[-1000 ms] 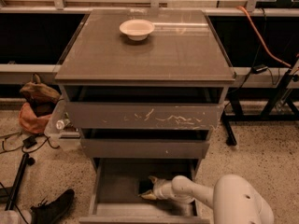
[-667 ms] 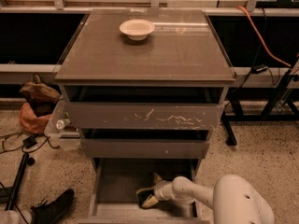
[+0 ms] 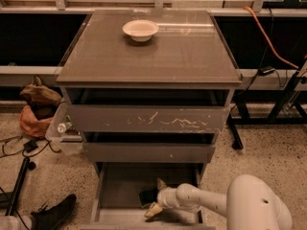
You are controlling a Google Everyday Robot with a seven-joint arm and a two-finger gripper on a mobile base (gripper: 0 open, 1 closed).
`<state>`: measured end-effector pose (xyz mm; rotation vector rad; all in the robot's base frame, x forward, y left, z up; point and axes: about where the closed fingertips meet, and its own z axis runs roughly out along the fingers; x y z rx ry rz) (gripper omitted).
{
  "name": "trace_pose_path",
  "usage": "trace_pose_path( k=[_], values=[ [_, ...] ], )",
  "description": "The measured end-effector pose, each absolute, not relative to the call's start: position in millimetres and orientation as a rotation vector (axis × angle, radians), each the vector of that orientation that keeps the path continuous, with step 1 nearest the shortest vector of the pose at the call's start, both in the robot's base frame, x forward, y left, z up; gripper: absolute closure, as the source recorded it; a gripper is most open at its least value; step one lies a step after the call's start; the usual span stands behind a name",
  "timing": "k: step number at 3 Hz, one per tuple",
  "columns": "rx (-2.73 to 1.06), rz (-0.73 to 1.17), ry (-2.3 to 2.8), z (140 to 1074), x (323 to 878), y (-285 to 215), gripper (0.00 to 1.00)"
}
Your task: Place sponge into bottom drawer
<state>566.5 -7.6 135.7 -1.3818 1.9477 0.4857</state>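
A grey-brown cabinet (image 3: pixel 148 82) fills the middle of the camera view, standing on a speckled floor (image 3: pixel 268 162), and its flat top serves as the counter (image 3: pixel 182 56). The robot's white arm (image 3: pixel 254 207) comes in from the lower right corner and reaches left into the lowest part of the cabinet. Of the three drawers, the scratched-front drawer (image 3: pixel 148 120) at the top and the plain middle drawer (image 3: pixel 148 152) each stand a little way out, while the bottom drawer (image 3: pixel 120 186) is pulled well open, showing its flat base and thin side walls. On the floor to the left lie an orange and brown bag (image 3: pixel 36 111), a black shoe (image 3: pixel 53 214) and some dark cables (image 3: pixel 14 147); an orange cable (image 3: pixel 268 40) hangs at the upper right. A cream round bowl (image 3: pixel 140 30) sits upright towards the back of the counter. The gripper (image 3: pixel 156 197) is low inside the bottom drawer, near its front right part, and its jaws are open around the sponge (image 3: pixel 147 198), one tan fingertip at the far side and the other at the near side. The sponge, showing as a dark block, lies within the drawer's walls, just above or on the base; I cannot tell which.
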Motion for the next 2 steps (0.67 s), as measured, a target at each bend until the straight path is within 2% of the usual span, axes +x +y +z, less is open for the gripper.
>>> trace_pose_path(
  k=[1, 2],
  values=[
    [-1.353, 0.415, 1.958, 162.8, 559.0, -25.0, 0.0],
    [-1.196, 0.203, 1.973, 244.7, 575.0, -96.3, 0.0]
  ],
)
